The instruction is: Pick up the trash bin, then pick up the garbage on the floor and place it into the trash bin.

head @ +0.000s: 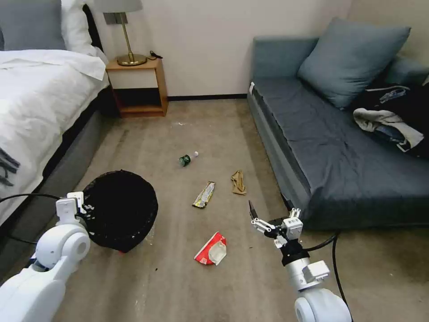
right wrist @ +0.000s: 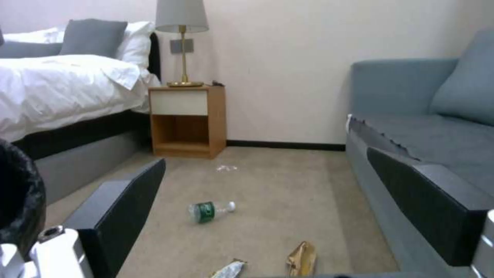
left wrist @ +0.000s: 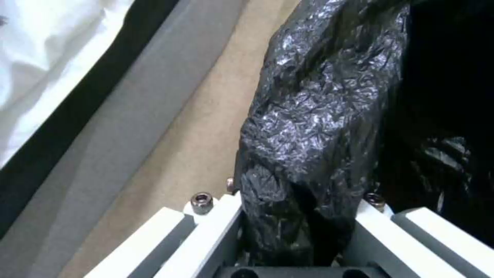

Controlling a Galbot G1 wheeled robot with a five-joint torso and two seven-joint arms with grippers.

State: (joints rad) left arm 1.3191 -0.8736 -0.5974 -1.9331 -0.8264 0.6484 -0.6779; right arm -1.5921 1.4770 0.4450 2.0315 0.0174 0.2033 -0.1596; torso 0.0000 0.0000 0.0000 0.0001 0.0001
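Note:
The trash bin (head: 119,209), lined with a crinkly black bag, is held up off the carpet at my left with its mouth tilted toward me. My left gripper (head: 84,208) is shut on its left rim; the bag-covered rim (left wrist: 308,127) sits between the white fingers (left wrist: 214,227). My right gripper (head: 268,211) hovers open over the carpet by the sofa's corner, its black fingers (right wrist: 123,204) wide apart. Of the garbage, a red-and-white wrapper (head: 211,250) lies just left of it. Farther out lie a yellow-silver wrapper (head: 204,194), crumpled tan paper (head: 238,182) and a small bottle (head: 187,158), the bottle (right wrist: 208,211) ahead of the right gripper.
A bed (head: 40,103) runs along the left, a wooden nightstand (head: 138,87) with a lamp stands at the back wall, and a blue-grey sofa (head: 330,161) with a cushion and a clothes heap (head: 393,118) lines the right. Open carpet lies between them.

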